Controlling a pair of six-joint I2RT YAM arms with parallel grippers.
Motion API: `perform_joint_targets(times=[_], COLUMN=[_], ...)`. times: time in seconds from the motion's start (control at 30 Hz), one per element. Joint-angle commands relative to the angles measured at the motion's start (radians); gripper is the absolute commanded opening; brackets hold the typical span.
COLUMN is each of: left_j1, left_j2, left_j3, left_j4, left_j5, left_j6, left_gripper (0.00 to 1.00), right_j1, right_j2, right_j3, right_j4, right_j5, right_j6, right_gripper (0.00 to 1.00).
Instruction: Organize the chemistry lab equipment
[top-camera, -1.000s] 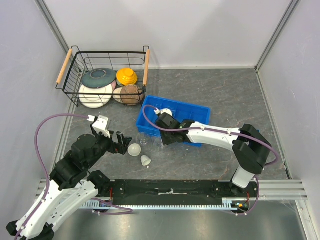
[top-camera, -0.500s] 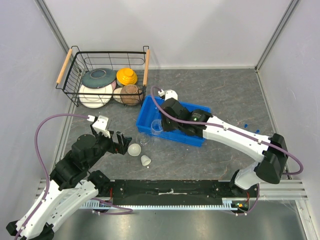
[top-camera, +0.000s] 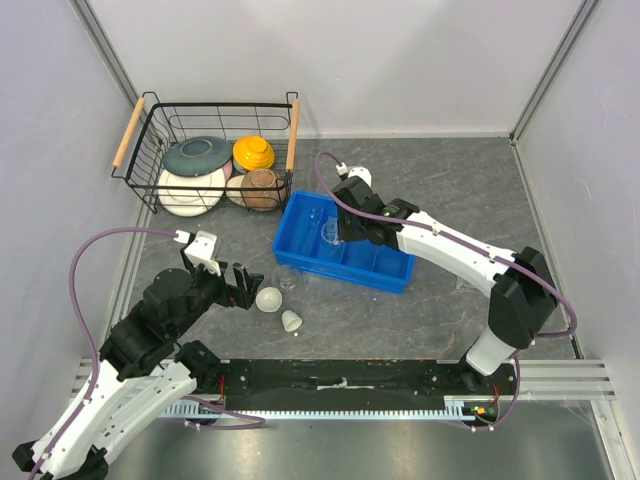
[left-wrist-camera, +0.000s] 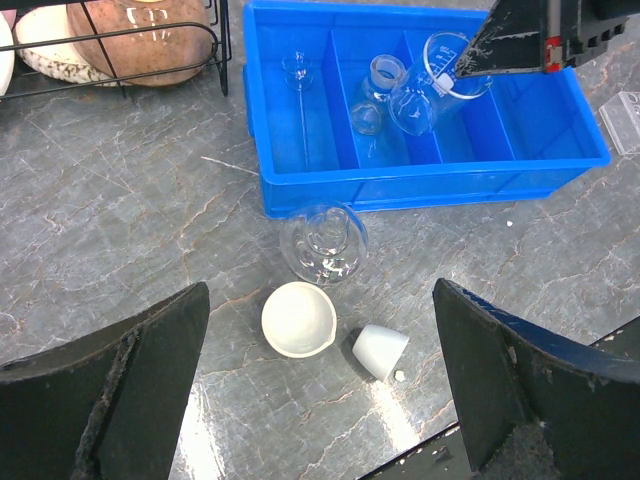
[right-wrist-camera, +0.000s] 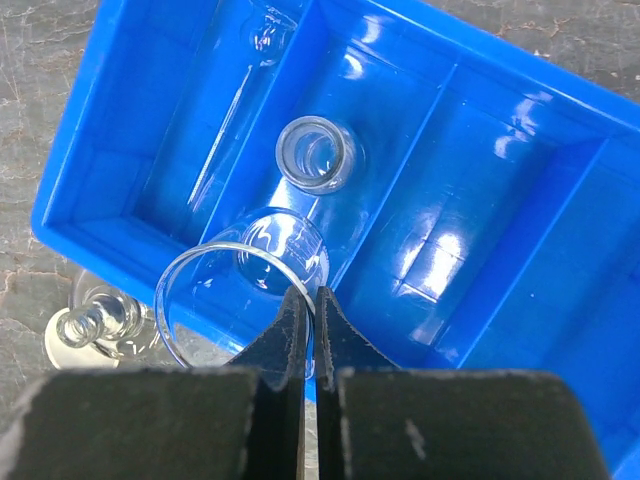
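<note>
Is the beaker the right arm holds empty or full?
Empty: the beaker shows only clear glass, the blue bin visible straight through it.

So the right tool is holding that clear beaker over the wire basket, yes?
The place is wrong: the right tool holds the clear beaker by its rim over the blue tray, not the wire basket. The right wrist view shows it.
</note>
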Motion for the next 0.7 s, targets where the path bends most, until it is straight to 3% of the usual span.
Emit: perform_joint_targets(times=[0.0, 0.67], left_j1=[-0.002, -0.002], left_j2=[-0.007, -0.010], left_j3=[0.001, 0.001], left_j4=[0.028, 0.026], left_j5=[-0.020, -0.021], left_j6=[0.023, 0.023], left_gripper=[1.00, 1.00], right_j1=[-0.004, -0.025], right_j2=[0.036, 0.154], right_j3=[-0.003, -0.029], right_j4=[0.069, 0.129], right_j5=[-0.029, 0.012], right_j6=[-0.004, 0.025], right_gripper=[0.00, 0.00])
